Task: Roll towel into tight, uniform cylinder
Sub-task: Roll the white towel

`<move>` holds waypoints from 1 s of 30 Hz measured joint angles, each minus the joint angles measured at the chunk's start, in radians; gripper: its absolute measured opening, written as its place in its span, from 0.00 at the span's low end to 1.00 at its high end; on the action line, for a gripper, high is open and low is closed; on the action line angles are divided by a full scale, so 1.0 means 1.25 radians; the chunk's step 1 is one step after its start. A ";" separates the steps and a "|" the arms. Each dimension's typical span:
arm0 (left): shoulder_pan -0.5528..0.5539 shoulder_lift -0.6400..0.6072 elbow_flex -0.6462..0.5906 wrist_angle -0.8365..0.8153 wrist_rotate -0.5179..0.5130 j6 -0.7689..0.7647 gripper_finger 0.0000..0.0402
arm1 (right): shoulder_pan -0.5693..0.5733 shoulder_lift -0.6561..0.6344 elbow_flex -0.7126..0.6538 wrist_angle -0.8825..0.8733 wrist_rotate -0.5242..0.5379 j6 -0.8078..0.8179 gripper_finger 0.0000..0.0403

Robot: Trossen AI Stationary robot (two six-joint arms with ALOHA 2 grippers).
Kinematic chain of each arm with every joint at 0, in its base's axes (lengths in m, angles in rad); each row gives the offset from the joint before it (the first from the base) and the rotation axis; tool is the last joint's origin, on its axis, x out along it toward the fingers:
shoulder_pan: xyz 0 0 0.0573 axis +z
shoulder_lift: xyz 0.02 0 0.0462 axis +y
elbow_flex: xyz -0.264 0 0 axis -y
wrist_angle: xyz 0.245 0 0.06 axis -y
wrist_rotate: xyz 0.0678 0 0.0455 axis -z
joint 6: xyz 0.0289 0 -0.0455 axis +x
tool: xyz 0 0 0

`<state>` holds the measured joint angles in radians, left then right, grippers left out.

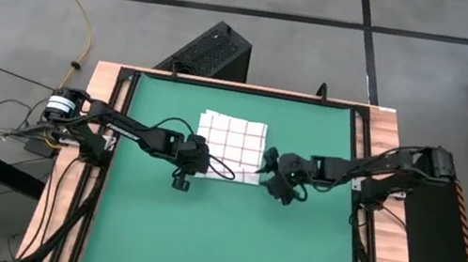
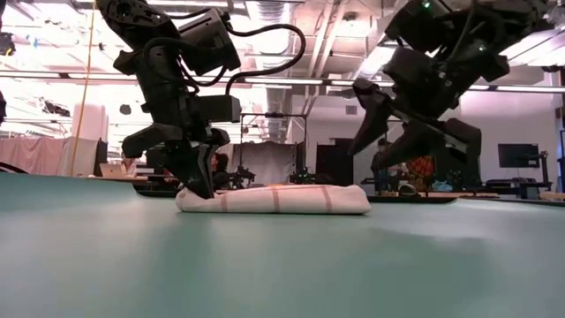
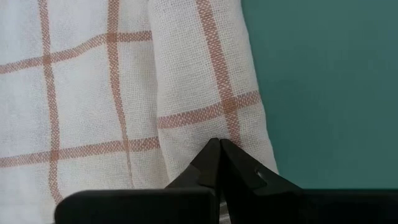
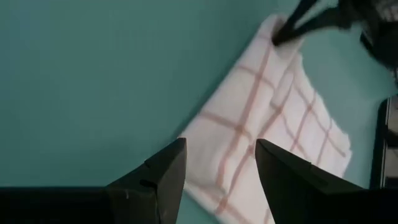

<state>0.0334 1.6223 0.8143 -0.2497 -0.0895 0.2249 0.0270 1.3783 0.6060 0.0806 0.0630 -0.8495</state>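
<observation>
A grey concrete floor (image 1: 322, 60) crossed by dark seam lines surrounds the bench (image 1: 385, 128), whose wooden edge frames a green mat (image 1: 217, 233). A yellow cable (image 1: 79, 5) snakes across the floor at eleven o'clock. A black box (image 1: 209, 51) sits at twelve o'clock. Beyond, bright ceiling strip lights (image 2: 291, 84) glow, and a dark monitor (image 2: 518, 155) stands at three o'clock.

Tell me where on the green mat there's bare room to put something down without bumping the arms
The green mat is bare between the arms and its near edge, and in strips beside the towel, between it and the mat's left and right edges. The crowded band is the towel's near edge: the left gripper sits shut there, the right gripper open-jawed just above.
</observation>
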 joint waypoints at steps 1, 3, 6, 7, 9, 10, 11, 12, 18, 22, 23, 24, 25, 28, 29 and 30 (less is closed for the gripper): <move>0.000 0.000 0.000 0.000 0.000 0.000 0.00 | 0.004 0.011 0.001 0.014 0.005 -0.004 0.53; 0.000 0.000 0.000 0.001 0.000 0.000 0.00 | 0.005 0.036 0.002 0.026 0.007 -0.004 0.53; 0.000 0.000 0.000 0.001 0.000 -0.002 0.00 | 0.003 0.077 0.002 0.056 0.013 -0.004 0.53; 0.000 0.000 0.000 0.001 0.000 -0.005 0.00 | 0.000 0.088 0.002 0.063 0.014 -0.004 0.53; 0.000 0.000 0.000 0.001 0.000 -0.006 0.00 | -0.010 0.111 0.002 0.071 0.012 -0.004 0.53; 0.000 0.000 0.000 0.001 0.000 -0.006 0.00 | -0.015 0.124 0.002 0.073 0.011 -0.004 0.53; 0.000 0.000 0.000 0.001 0.000 -0.006 0.00 | -0.020 0.136 0.002 0.072 0.011 -0.004 0.53; 0.000 0.000 0.000 0.001 0.000 -0.007 0.00 | -0.025 0.147 0.002 0.072 0.011 -0.003 0.53; 0.000 0.000 0.000 0.001 0.000 -0.008 0.00 | -0.055 0.199 0.005 0.086 0.011 0.049 0.53; 0.000 0.000 0.000 0.001 0.000 -0.009 0.00 | -0.067 0.220 0.006 0.083 0.011 0.092 0.53; 0.000 0.000 0.000 0.001 0.000 -0.009 0.00 | -0.068 0.223 0.006 0.076 0.024 0.110 0.52; 0.000 0.000 0.000 0.001 0.000 -0.009 0.00 | -0.068 0.229 0.006 0.066 0.038 0.130 0.51; 0.000 0.000 0.000 0.001 0.000 -0.009 0.00 | -0.068 0.233 0.007 0.053 0.047 0.147 0.48; 0.000 0.000 0.000 0.005 0.000 -0.009 0.00 | -0.071 0.235 0.008 0.009 0.057 0.200 0.35; 0.000 0.000 0.000 0.005 0.000 -0.009 0.00 | -0.070 0.236 0.008 0.005 0.060 0.224 0.30; 0.000 0.000 0.000 0.005 0.000 -0.009 0.00 | -0.069 0.236 0.008 0.004 0.065 0.249 0.23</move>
<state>0.0336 1.6224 0.8143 -0.2432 -0.0898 0.2134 -0.0598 1.6737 0.6159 0.0853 0.1437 -0.5382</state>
